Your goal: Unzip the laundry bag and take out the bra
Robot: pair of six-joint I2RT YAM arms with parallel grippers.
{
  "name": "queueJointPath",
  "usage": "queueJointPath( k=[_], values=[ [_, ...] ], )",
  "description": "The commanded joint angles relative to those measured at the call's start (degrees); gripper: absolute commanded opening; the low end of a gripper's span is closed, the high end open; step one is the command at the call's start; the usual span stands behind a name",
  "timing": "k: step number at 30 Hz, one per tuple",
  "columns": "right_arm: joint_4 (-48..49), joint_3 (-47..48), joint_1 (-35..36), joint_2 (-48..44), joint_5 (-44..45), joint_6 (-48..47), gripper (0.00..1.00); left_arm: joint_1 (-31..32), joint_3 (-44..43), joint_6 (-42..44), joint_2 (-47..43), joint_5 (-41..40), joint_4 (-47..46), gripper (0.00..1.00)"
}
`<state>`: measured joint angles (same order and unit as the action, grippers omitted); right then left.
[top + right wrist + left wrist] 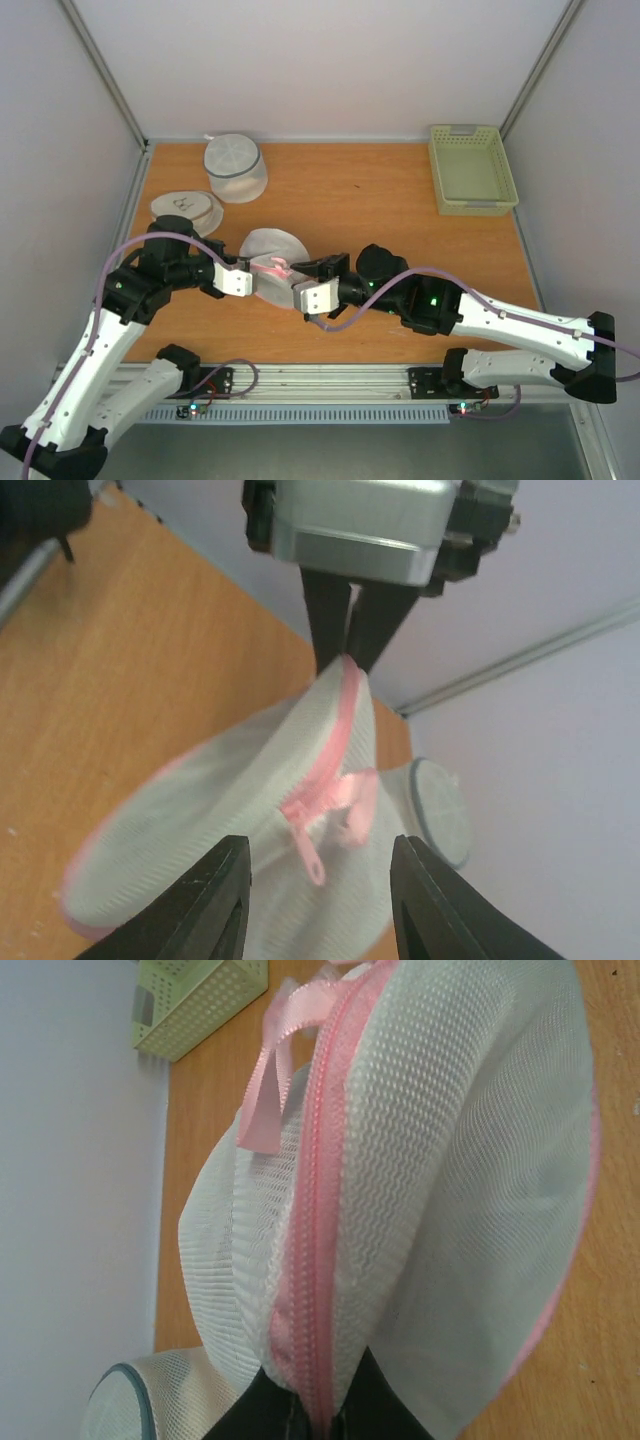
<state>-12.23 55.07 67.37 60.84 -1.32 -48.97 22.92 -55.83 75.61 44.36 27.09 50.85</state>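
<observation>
We take this for a robotics lab bench, not a home: a wooden table (370,200) boxed in by plain white panels (320,60) on metal posts (105,72), with a left arm (95,350) and a right arm (520,325) bolted to an aluminium rail (330,382) at its near edge, purple cables (170,235) trailing.
</observation>
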Motion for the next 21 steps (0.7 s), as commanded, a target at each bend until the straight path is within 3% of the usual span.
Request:
queueJointPath(
  k=[1, 6, 11, 15, 21],
  values=[
    [4.2, -0.5, 0.7, -0.3, 9.3, -9.1, 0.40, 0.4, -2.2, -0.3, 0.0, 1.7, -0.8, 0.01],
    [1.8, 0.0, 0.7, 1.0, 8.3, -8.7, 0.39, 0.5, -2.2, 0.1, -0.2, 2.5, -0.1, 0.01],
    [0.9, -0.1, -0.6, 1.5, 5.1, -5.1, 0.46, 0.7, -2.1, -0.4, -0.1, 3.3, 0.1, 0.01],
    [-3.3, 3.4, -8.5, 2.5, -8.4, 5.7, 0.52, 0.7, -1.4, -1.4, -0.3, 2.9, -0.4, 0.01],
    [-4.9, 5.3, -15.0, 2.4, -26.1, 11.2, 0.59, 0.8, -1.8, 0.8, -0.1, 4.9, 0.2, 0.01]
  ],
)
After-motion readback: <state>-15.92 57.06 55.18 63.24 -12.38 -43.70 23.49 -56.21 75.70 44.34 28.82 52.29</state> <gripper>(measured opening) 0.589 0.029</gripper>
